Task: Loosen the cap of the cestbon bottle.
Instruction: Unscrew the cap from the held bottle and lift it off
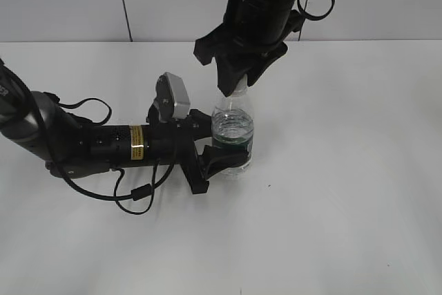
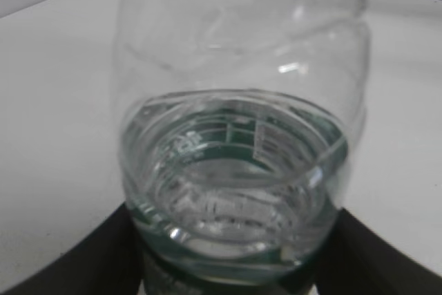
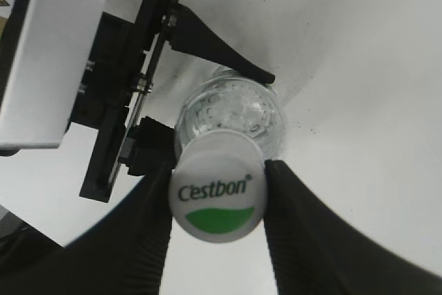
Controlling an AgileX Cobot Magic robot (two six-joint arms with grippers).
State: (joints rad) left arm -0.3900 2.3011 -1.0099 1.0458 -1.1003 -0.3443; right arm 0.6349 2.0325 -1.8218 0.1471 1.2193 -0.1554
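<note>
The cestbon bottle (image 1: 233, 129) stands upright on the white table, clear plastic with a dark green label band low down. My left gripper (image 1: 224, 158) is shut on its lower body from the left; in the left wrist view the bottle (image 2: 238, 164) fills the frame between the dark fingers (image 2: 231, 267). My right gripper (image 1: 236, 88) comes down from above and is shut on the cap (image 3: 217, 197), white with a green patch and "Cestbon" print, held between both fingers (image 3: 217, 202). The bottle's shoulders (image 3: 231, 112) show below the cap.
The white table (image 1: 345, 205) runs all round the bottle. The left arm (image 1: 103, 144) lies low across the table's left side with a loose black cable (image 1: 135, 195). A grey wall panel (image 1: 69, 1) stands behind.
</note>
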